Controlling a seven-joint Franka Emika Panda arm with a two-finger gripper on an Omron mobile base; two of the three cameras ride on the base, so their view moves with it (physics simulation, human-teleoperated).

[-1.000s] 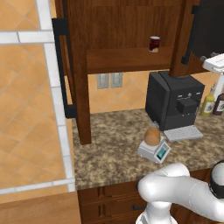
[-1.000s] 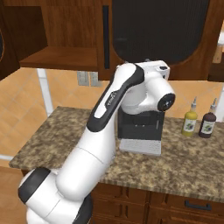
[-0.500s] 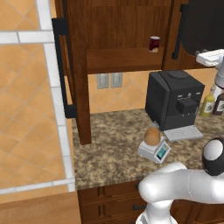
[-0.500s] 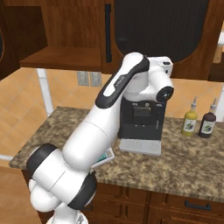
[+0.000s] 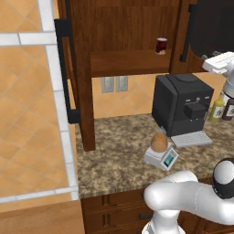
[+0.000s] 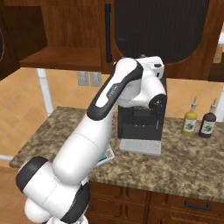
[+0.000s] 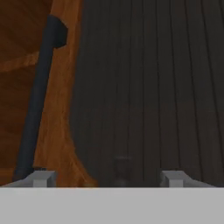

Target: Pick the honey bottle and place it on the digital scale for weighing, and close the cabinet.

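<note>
The tan honey bottle (image 5: 159, 142) stands upright on the small grey digital scale (image 5: 162, 157) on the counter, in front of the coffee machine. The cabinet's left door (image 5: 81, 68) stands wide open, its black handle (image 5: 64, 73) facing out. The right door (image 6: 159, 28) looks almost flush with the cabinet front. In the hand view my gripper (image 7: 108, 179) is open, nothing between its fingertips (image 7: 41, 178), close against that door's dark panel (image 7: 148, 87), with the door's bar handle (image 7: 37, 100) to its left. My white hand (image 5: 218, 61) is up at the door.
A black coffee machine (image 5: 183, 105) stands behind the scale. A dark red jar (image 5: 161, 45) sits on the cabinet shelf (image 5: 128, 61). Two sauce bottles (image 6: 189, 122) (image 6: 207, 124) stand right of the machine. Drawers run below the counter edge.
My arm has changed posture while the hand stays up at the right door. The right door's handle has shifted slightly left. The honey bottle has not moved on the scale.
</note>
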